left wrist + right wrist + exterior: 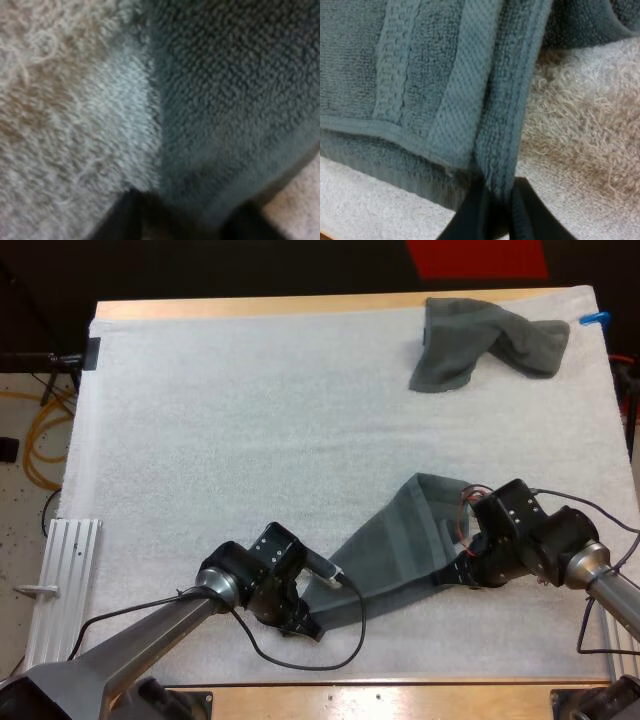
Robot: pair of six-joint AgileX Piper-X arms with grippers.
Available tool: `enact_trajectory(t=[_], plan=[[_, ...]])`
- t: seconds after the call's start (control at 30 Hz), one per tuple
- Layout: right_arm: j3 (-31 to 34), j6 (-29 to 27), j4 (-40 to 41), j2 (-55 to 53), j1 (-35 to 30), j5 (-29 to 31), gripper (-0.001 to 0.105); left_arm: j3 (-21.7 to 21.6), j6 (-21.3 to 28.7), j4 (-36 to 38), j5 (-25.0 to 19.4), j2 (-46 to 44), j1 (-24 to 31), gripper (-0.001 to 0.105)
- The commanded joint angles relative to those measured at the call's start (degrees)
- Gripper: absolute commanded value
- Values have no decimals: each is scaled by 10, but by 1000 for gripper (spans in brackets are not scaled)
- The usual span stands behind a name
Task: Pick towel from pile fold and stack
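1. Left gripper (308, 623), black two-finger claw on the arm nearest the cam: fingers (125, 220) part-closed, not yet gripping the cloth at the towel's near-left corner.
2. White mat (250, 440), fuzzy, loopy pile, rectangular, covers most of the wooden table (300, 308).
3. Held towel (400, 540), dark grey-green terry cloth: at near-centre of mat, held up by the right claw only, far part lying on the mat. Judgement: pick done, towel not yet opened out flat; fold not yet made, stacking left too.
4. Crumpled towel (480, 345), same grey-green terry, soft lumpy heap at far-right of mat, well apart from the held one. Judgement: it waits its turn.
5. Right gripper (462, 575), black two-finger claw: nearly closed, nipping the held towel's stitched hem at its right corner.
6. Hem detail by the right claw: flat woven band w/ ribbed stripes, rolled sewn edge; pile beside it short & nubby. Limp stuff, likely sags if let go.
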Motion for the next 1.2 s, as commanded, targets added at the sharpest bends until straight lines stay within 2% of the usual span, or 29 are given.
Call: enact_trajectory(t=[0.0, 0.03, 0.2, 0.3, 0.37, 0.4, 0.47, 0.57, 0.67, 0.77, 0.87, 1.03, 1.17], plan=[[1, 0, 1, -5, 0, -5, 0, 6, -8, -6, 15, 7, -3, 10], [1, -2, 1, -5, 0, -3, 0, 4, -9, -6, 25, 5, -3, 0], [1, -35, 1, -18, 0, 15, 0, -18, -11, 22, 71, -10, -3, 0], [-13, -54, 20, -45, 0, 73, 0, -44, -14, 46, 116, -38, 3, 0], [-38, -81, 50, -76, 0, 131, 0, -63, -35, 45, 184, -72, 19, 0], [-48, -88, 63, -84, 0, 150, 0, -68, -40, 43, 197, -82, 25, 0], [-89, -116, 99, -112, 0, 177, 0, -81, -69, 23, 271, -115, 53, 0], [-148, -131, 142, -141, 0, 184, 0, -95, -115, -8, 375, -154, 99, 0], [-209, -131, 163, -154, 0, 181, 0, -104, -156, -30, 441, -188, 144, 0], [-265, -131, 182, -157, 0, 157, 0, -112, -188, -39, 482, -216, 174, 0], [-305, -129, 201, -157, 0, 107, 0, -121, -227, -58, 503, -246, 186, 0], [-331, -108, 230, -158, 1, 87, 0, -137, -276, -73, 504, -295, 184, 0], [-337, -89, 287, -159, 10, 45, 0, -141, -305, -69, 480, -334, 184, 0]])
